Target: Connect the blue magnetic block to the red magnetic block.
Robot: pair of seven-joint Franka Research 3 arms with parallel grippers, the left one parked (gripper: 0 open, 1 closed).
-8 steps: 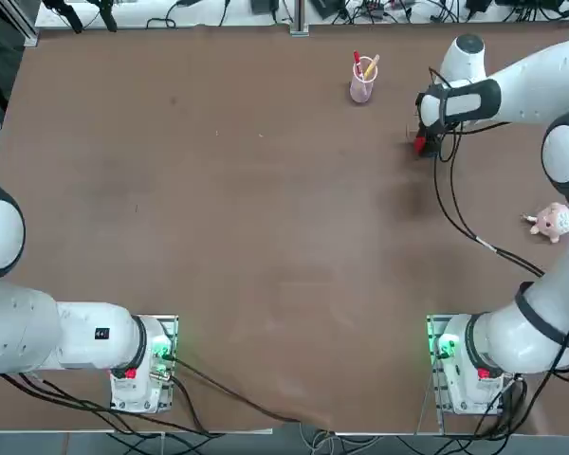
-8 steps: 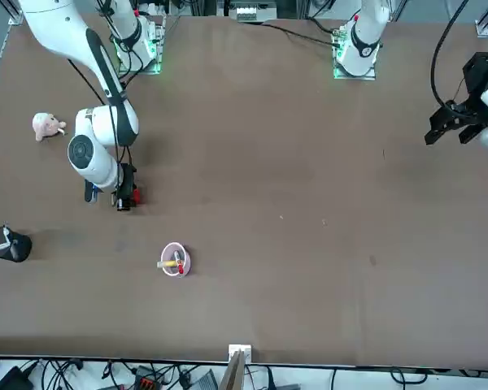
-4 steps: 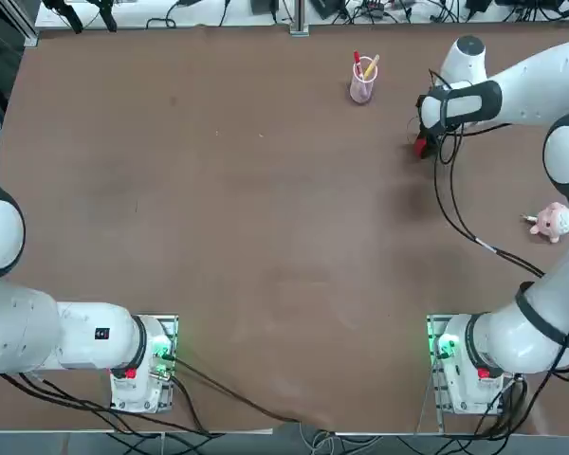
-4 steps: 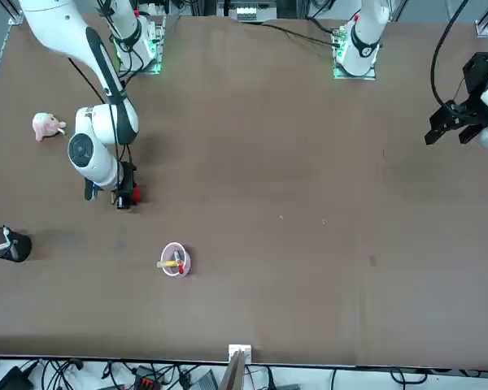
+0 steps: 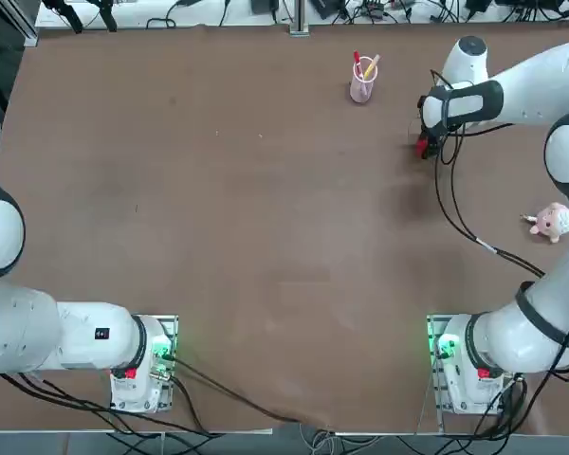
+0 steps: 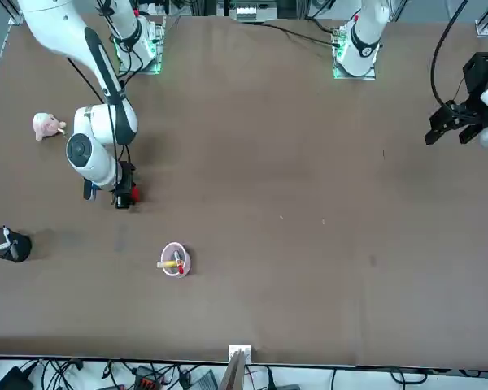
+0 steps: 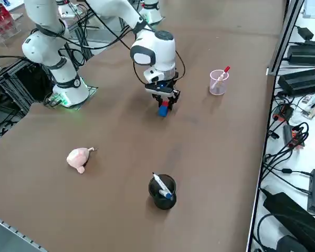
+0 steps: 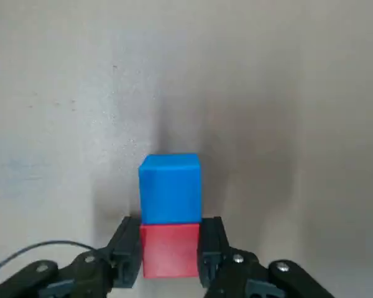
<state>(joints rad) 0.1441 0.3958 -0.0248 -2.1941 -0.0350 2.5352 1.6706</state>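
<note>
Creeping only slightly, the right arm [image 5: 526, 90] has barely shifted its hand [image 8: 171, 245] over the last second, drawing it a touch back from the pink cup's [image 5: 361, 88] side of the tabletop [image 5: 218, 237] towards the arm's base. And look what it carries! Red block [image 8: 170, 254] and blue block [image 8: 171, 195] are face to face, no gap showing between them, so the join looks made. The small shift leaves them lined up, and that is good news for the task.

Now to the hand itself: its two fingers [image 8: 125, 248] are clamped on the red block, one on each side, closed just as far as the block's width lets them. Blue is outside the grip, sticking out past the fingertips and attached only to red. Both blocks are to the robot's right of the pink cup and a little nearer the bases; whether blue touches the tabletop, these views cannot settle. The pink toy [image 5: 554, 220] is farther right of that cup and nearer the bases, well apart from the action, while the black cup [image 7: 164, 202] is well off to the cup's right.

What remains, by the look of it, is a gentle set-down and release. The danger? Pressing blue down at a tilt could twist the pair apart.
</note>
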